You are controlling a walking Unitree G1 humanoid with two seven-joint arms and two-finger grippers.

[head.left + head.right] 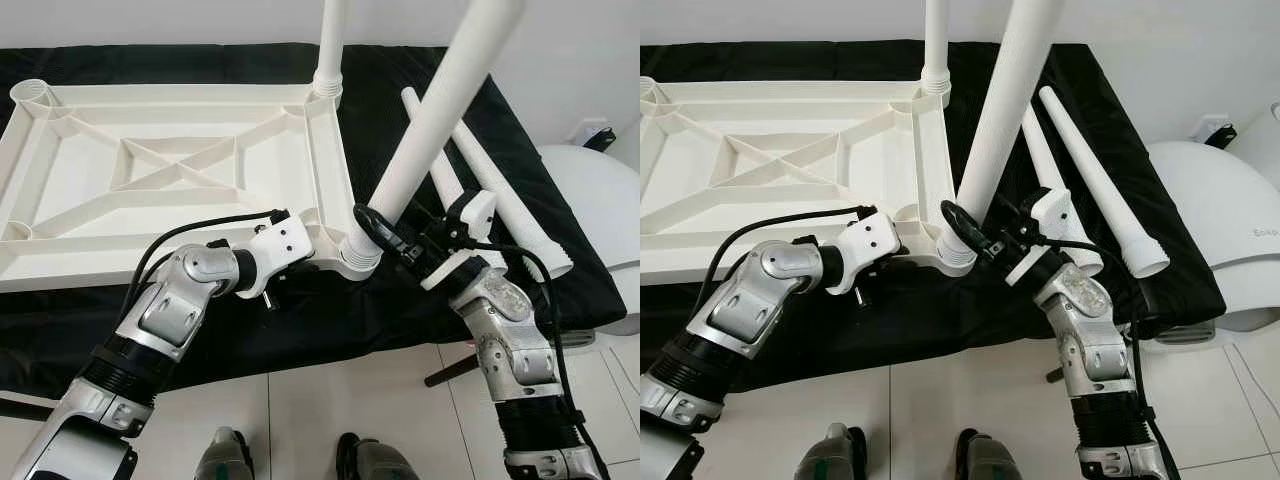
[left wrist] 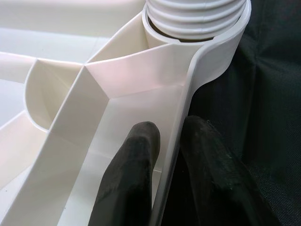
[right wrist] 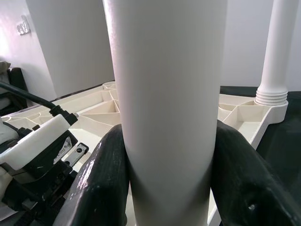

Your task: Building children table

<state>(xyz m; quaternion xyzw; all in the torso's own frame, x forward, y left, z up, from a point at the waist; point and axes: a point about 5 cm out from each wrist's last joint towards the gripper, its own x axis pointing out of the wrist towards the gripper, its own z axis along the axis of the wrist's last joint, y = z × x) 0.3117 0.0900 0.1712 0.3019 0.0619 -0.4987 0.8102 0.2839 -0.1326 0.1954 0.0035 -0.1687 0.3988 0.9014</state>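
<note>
1. Lying upside down on the black cloth [image 1: 300,330], the white tabletop [image 1: 170,170] takes up the whole left and middle of the scene, ribbed underside facing up with an X brace in the centre. It has an open socket [image 1: 33,92] at its far left corner.

2. Left gripper [image 2: 164,160] comes in from the near left and is pinching the tabletop's near right edge. In the wrist view one black finger [image 2: 131,174] sits inside the rim and the other sits outside against the cloth, with the thin wall squeezed between them, just next to the near right corner socket.

3. Far right corner already has an upright leg [image 1: 330,45] standing in its socket, ridged collar at the base.

4. Near right corner: a tilted leg [image 1: 430,120] has its ridged end in the socket [image 1: 357,255] and leans up and to the right, so not straight yet.

5. Right gripper [image 3: 169,183] reaches in from the near right and is clamped around that tilted leg low down, just above the socket, a finger on each side of the tube.

6. Further right, two loose legs [image 1: 1090,180] lie side by side on the cloth, close together, wide ends toward the near side.

7. Far right edge there's a rounded white object [image 1: 1220,230] beside the cloth, can't tell what it is.

8. Near edge, the robot's feet [image 1: 290,460] are on the tiled floor [image 1: 400,400].
</note>
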